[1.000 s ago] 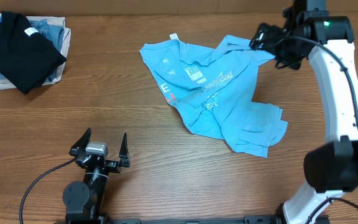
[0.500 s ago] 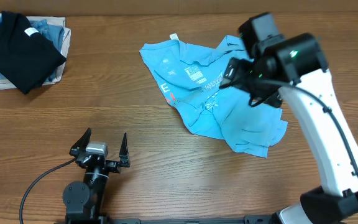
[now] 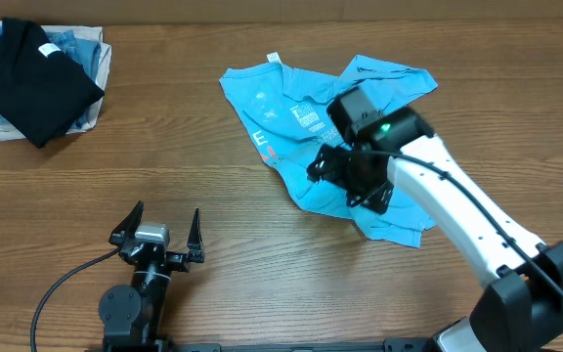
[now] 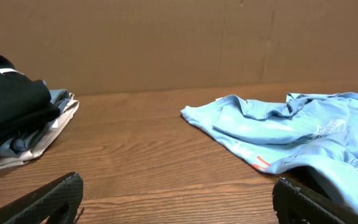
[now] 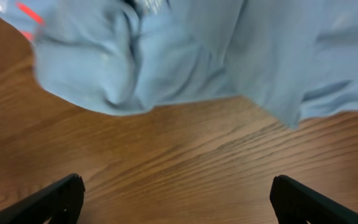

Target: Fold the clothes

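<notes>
- Overhead view puts the light blue t-shirt (image 3: 281, 112) crumpled on the tabletop (image 3: 262, 264), right of centre and toward the far side. Its printed front faces up and its near-right part is bunched in folds.
- The right hand (image 3: 345, 186) hangs over the near-left edge of the shirt. Its jaws are spread wide and it has hold of nothing. In its wrist view only bare wood lies between the fingers (image 5: 48, 199), and the rumpled cloth edge (image 5: 123, 74) lies just beyond them.
- The left hand (image 3: 156, 227) sits at the near left, well apart from the shirt, likewise wide open and empty.
- My reading is that the step in hand is a first pinch on that near edge, to spread the shirt flat before any fold.
- To do it well, come down on a single layer at the hem rather than on the thick bunch. Set one finger low against the wood so it can slide under the cloth, and close fully before pulling.
- Draw the cloth outward along the tabletop, not upward, or the folds may only shift.
- Bringing the left hand to the far-left corner of the shirt would likely let it be tensioned from both ends.
- No bin or basket shows. At the far left a folded black shirt (image 3: 32, 78) lies on top of denim-blue and white folded garments (image 3: 81, 44).
</notes>
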You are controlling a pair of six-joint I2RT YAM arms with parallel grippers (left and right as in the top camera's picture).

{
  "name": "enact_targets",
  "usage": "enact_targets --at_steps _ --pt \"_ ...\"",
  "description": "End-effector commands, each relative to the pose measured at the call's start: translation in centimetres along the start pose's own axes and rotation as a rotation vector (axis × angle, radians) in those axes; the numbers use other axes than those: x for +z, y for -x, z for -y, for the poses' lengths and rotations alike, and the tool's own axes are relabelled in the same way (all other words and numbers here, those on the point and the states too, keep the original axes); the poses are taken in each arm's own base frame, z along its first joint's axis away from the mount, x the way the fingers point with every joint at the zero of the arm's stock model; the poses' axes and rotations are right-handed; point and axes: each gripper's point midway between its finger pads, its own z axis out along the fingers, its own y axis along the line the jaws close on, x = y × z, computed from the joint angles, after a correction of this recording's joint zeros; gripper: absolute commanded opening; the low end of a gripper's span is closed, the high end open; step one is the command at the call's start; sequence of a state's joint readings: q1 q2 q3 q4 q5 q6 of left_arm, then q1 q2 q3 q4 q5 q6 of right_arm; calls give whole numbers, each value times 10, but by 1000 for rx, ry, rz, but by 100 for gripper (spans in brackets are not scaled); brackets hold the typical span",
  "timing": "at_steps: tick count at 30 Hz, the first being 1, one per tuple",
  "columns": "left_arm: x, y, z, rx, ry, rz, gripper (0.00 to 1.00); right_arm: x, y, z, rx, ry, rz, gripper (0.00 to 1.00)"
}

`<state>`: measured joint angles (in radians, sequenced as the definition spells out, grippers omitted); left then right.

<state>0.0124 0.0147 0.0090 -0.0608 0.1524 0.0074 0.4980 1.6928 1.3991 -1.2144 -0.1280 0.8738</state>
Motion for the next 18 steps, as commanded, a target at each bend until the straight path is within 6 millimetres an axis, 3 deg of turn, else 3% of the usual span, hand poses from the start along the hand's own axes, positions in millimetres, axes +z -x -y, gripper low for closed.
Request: enact_targets --at_steps 1,8,18 --pt "0 0 0 20 0 4 100 23 -18 5 119 13 -83 98" --pt "0 0 0 20 0 4 100 68 -23 12 273 56 -104 96" --pt "0 0 0 20 0 4 100 97 -9 18 397 38 -45 96"
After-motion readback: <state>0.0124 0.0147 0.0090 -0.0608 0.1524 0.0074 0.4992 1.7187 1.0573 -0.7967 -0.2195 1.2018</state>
